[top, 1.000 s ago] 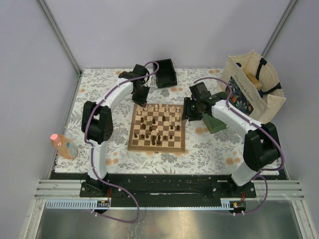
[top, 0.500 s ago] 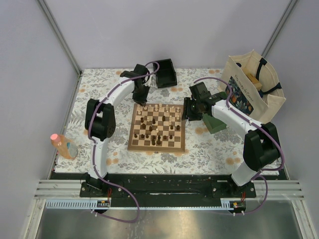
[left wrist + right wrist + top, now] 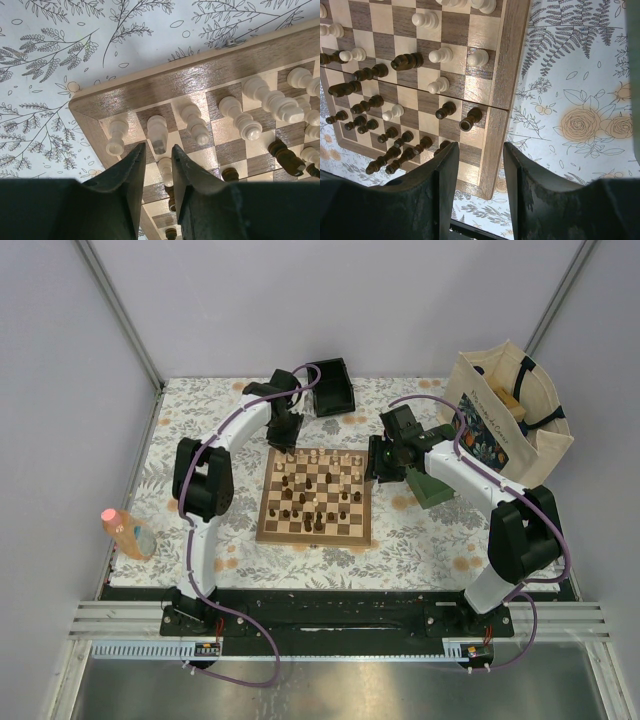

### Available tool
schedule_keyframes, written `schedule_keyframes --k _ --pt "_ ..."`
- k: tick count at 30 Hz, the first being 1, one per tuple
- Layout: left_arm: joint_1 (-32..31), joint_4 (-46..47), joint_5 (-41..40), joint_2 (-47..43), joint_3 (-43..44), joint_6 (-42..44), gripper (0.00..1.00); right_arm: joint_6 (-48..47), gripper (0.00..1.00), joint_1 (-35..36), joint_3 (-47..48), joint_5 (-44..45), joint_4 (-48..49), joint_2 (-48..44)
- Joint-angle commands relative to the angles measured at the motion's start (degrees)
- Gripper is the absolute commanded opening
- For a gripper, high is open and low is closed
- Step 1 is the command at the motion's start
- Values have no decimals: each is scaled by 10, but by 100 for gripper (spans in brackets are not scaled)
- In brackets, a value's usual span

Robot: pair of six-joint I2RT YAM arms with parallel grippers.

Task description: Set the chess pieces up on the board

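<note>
The board (image 3: 314,539) lies mid-table between the arms with the chess pieces (image 3: 308,498) on it. Cream ones line the far rank, but both colours are scattered over the middle squares, so I judge the setup about half done. The left gripper (image 3: 157,148) hovers low over the far-left corner, jaws slightly parted and empty, while the right gripper (image 3: 481,148) hangs over the board's right edge, jaws wide and empty.

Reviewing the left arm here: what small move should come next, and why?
Probably open the left gripper further and lift away from the cream piece showing through its narrow gap. It holds nothing, hovers over a corner of the board, and dark pieces stand among cream ones, so setup is unfinished.
</note>
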Motion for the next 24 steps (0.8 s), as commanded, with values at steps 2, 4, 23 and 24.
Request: schedule_keyframes --k 2,4,23,24 --pt "2 2 -8 -7 21 0 34 -2 49 -3 20 -9 12 0" --pt "1 2 -6 -15 24 -1 36 1 49 -3 23 -12 11 3" --pt "42 156 40 -294 -204 -53 74 -6 49 16 133 -1 4 131" --pt "47 163 43 -306 -216 -55 75 -5 48 20 137 5 3 137"
